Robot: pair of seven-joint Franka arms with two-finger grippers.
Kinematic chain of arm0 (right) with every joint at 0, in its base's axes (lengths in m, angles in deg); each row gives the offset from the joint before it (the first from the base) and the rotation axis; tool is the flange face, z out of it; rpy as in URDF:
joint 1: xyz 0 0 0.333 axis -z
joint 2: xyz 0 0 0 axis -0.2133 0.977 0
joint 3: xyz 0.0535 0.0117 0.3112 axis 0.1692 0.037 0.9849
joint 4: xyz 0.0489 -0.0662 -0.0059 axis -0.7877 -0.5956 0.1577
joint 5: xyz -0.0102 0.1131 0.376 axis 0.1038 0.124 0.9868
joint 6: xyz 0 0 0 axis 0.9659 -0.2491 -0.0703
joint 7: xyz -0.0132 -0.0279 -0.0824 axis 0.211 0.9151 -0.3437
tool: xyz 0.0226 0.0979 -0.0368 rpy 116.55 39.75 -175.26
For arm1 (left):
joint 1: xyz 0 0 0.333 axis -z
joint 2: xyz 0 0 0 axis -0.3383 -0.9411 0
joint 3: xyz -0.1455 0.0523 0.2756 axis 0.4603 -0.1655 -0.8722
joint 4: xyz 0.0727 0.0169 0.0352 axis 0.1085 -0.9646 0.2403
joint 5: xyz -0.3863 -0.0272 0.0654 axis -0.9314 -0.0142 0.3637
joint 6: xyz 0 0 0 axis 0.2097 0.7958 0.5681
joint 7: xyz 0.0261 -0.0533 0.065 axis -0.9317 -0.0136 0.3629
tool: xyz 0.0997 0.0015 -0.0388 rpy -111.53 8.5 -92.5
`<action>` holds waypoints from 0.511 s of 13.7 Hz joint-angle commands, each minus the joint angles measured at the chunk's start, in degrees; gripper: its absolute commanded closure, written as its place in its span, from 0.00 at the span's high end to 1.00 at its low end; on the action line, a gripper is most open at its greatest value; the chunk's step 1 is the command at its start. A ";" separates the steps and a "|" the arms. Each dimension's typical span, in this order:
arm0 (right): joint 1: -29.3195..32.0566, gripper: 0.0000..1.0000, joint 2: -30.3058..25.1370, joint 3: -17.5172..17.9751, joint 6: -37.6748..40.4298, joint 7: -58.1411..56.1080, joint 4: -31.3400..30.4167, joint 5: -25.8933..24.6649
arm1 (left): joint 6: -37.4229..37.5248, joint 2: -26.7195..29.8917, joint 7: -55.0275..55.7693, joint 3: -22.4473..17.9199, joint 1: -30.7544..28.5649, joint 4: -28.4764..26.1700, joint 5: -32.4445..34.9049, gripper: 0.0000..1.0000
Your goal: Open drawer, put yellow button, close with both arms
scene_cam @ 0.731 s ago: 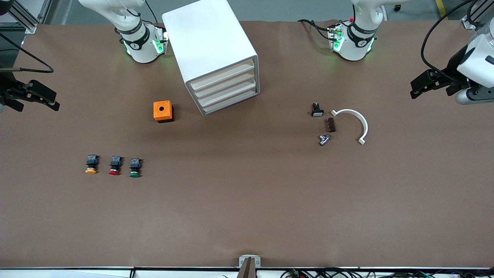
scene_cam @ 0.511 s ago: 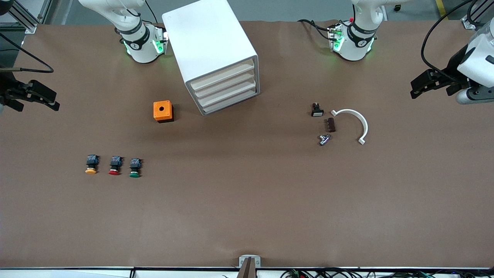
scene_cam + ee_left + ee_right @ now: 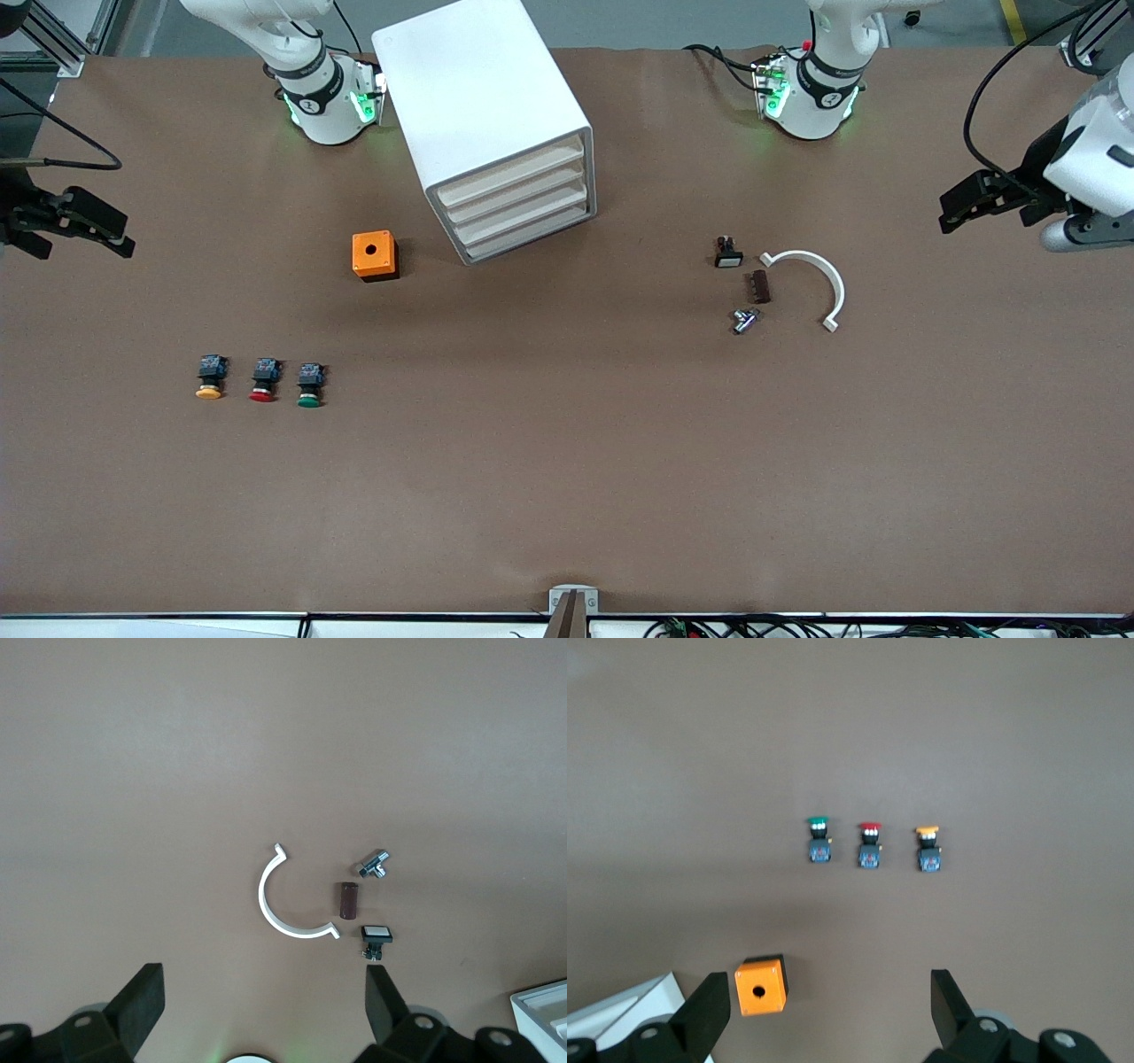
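Drawer (image 3: 523,208): I saw it shut.
Yellow button (image 3: 209,377): lay near right arm's edge.
Left gripper (image 3: 961,199): open, empty.
Right gripper (image 3: 93,232): open, empty.

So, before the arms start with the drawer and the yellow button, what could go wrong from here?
1. The yellow button lies in a row close beside the red button and the green button; the right gripper, open, might knock or take the wrong one.
2. The cabinet has three alike drawers, all shut and stacked tightly; the left gripper, open, may catch the wrong front.
3. The cabinet stands loose and angled; pulling may drag it.
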 commanded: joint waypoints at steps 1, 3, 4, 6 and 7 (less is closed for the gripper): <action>0.51 1.00 3.20 0.18 -3.06 -0.41 1.13 -0.07 | -0.30 -4.06 -0.42 0.18 0.44 0.98 0.71 1.00; 0.51 1.00 7.06 0.00 -2.89 -0.23 1.13 -0.51 | -0.30 -7.13 0.10 0.36 0.70 0.98 0.18 1.00; 0.51 1.00 8.65 0.00 -2.80 0.21 0.17 -1.99 | -0.30 -9.06 0.71 0.36 1.40 1.07 0.09 1.00; 3.13 1.00 13.55 -0.08 -3.77 -0.40 -0.81 -3.15 | -0.38 -13.28 4.73 0.36 2.37 2.38 0.09 1.00; 4.54 1.00 17.24 -0.09 -5.16 -0.49 -0.81 -4.46 | -0.64 -15.56 7.98 0.36 2.98 3.95 0.01 1.00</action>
